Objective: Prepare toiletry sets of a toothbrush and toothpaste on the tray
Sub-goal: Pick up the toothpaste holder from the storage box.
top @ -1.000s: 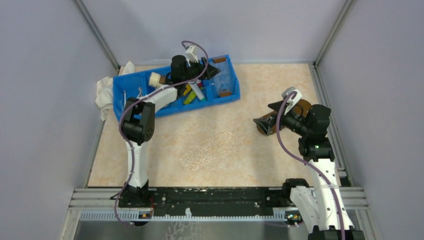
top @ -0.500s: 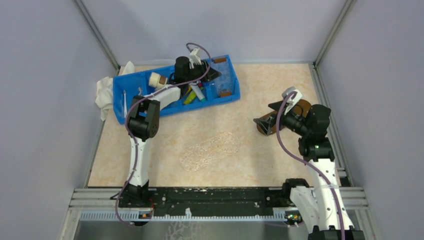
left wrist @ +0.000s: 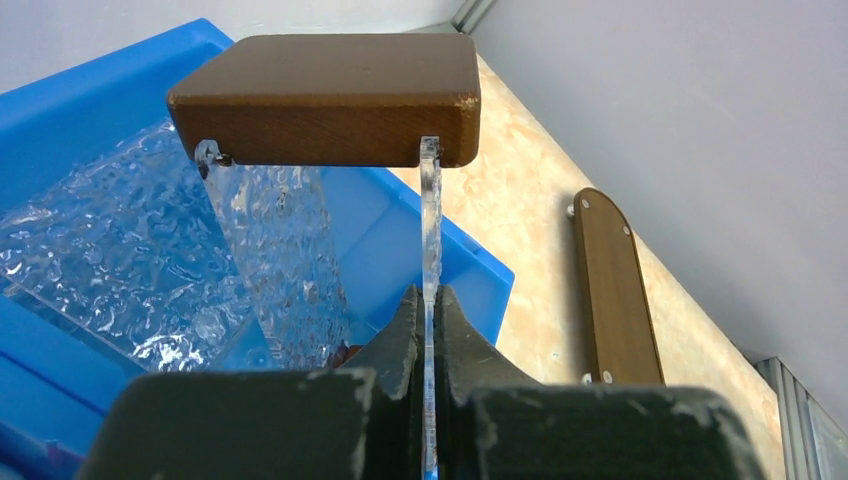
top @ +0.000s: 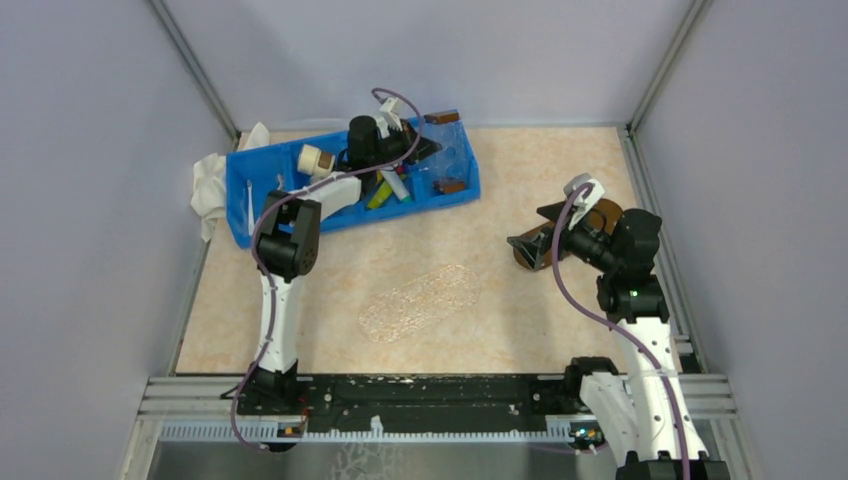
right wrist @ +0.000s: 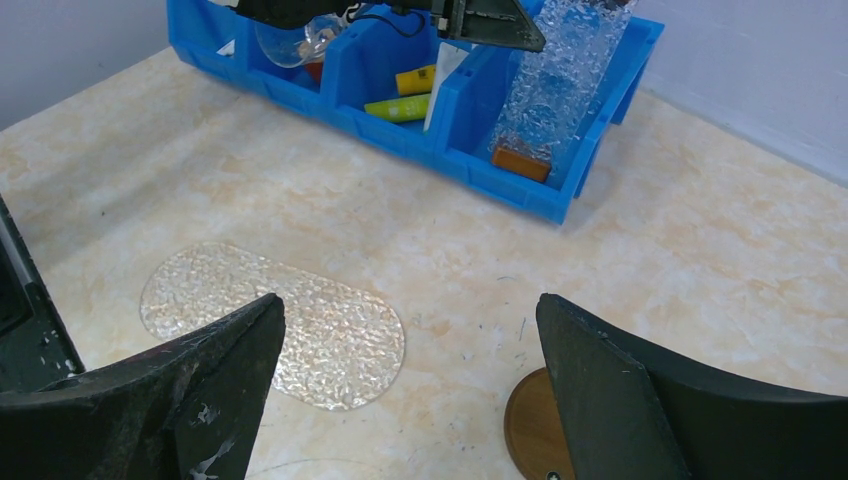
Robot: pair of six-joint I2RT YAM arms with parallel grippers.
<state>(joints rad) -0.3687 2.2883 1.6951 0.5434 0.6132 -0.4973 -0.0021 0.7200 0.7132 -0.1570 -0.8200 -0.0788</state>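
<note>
A clear tray with wooden ends (top: pixel 441 117) stands on end in the right compartment of the blue bin (top: pixel 258 158). My left gripper (left wrist: pixel 428 300) is shut on its thin clear wall (left wrist: pixel 430 215), just below the upper wooden end (left wrist: pixel 325 98). Yellow and green toothpaste tubes (right wrist: pixel 403 107) lie in the middle compartment. A thin white toothbrush (top: pixel 248 205) lies in the left one. My right gripper (right wrist: pixel 410 390) hangs open and empty over the table at the right (top: pixel 535 245).
A clear textured oval plate (top: pixel 420 300) lies mid-table. A brown wooden oval (right wrist: pixel 535 430) rests under the right gripper. A white cloth (top: pixel 208 185) lies left of the bin, and a round cup (top: pixel 315 157) sits inside it. Grey walls enclose three sides.
My left gripper has closed from open onto the tray's clear wall, and its arm has shifted a little right. The tray's upper wooden end has shifted slightly. The right arm has not moved.
</note>
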